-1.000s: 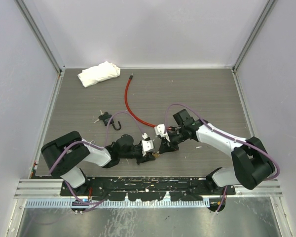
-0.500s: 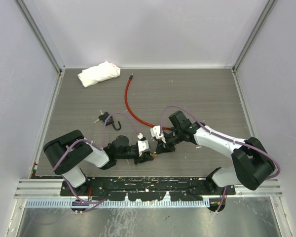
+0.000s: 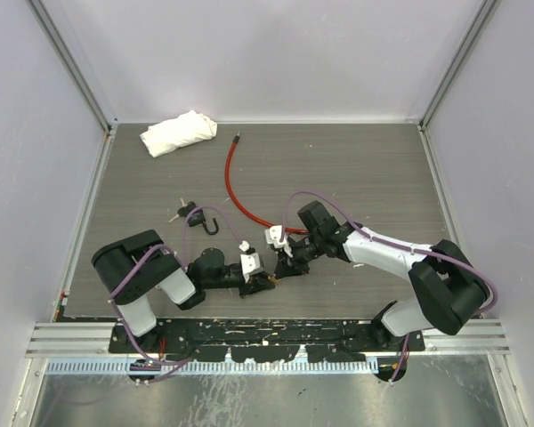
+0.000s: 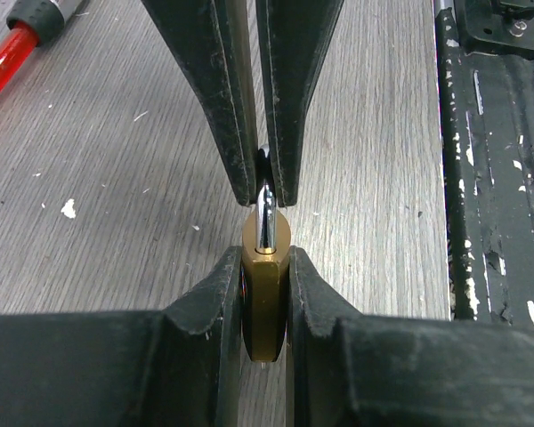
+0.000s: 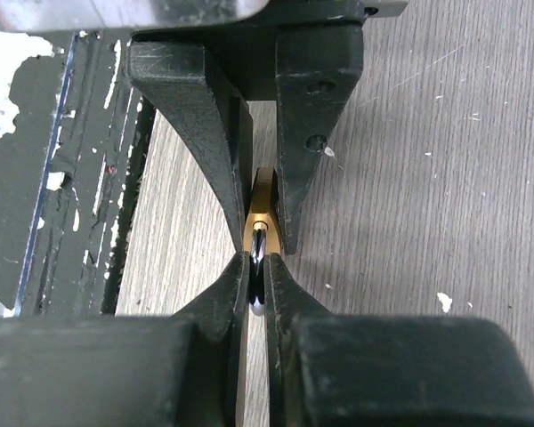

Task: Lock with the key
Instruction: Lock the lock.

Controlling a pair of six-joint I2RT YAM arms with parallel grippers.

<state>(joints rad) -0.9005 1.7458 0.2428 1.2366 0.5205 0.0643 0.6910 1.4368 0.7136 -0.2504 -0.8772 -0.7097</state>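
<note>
A brass padlock (image 4: 265,298) stands clamped between the fingers of my left gripper (image 4: 265,263), low over the table near its front edge. The padlock's silver shackle sticks out from its body. My right gripper (image 5: 257,267) is shut on the shackle, facing the left gripper tip to tip. In the right wrist view the padlock's body shows just beyond the shackle. From above, the two grippers meet at the padlock (image 3: 270,281), left gripper (image 3: 262,278) and right gripper (image 3: 282,266).
A red cable (image 3: 232,149) curves across the table's middle, ending near the right arm; its black end (image 4: 37,11) shows in the left wrist view. A black hook with small keys (image 3: 194,216) lies at left, and a white cloth (image 3: 179,132) at the back left. A black rail (image 4: 494,160) edges the front.
Both grippers have shifted together to the left, carrying the padlock with them. Both grips are unchanged.
</note>
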